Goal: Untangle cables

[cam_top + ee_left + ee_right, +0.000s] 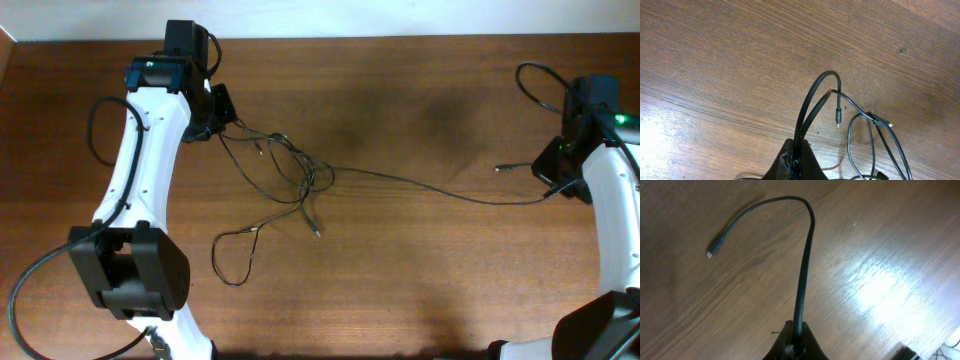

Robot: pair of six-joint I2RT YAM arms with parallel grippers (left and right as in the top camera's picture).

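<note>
Several thin black cables (290, 170) lie knotted left of the table's middle, with loops and small plugs. One long cable (430, 185) runs from the knot to the right. My left gripper (222, 108) at the back left is shut on a doubled cable loop (812, 105); a silver-tipped plug (838, 116) hangs beside it. My right gripper (556, 182) at the far right is shut on the long cable (804, 270) near its end. That cable's free end curls to a small plug (714, 248), also seen from overhead (503, 168).
The wooden table (420, 290) has a white surface (300, 18) along its back edge. The arms' own thicker black cables loop near each arm, at the left (95, 125) and right (535, 85). A cable loop (232, 255) lies toward the front left.
</note>
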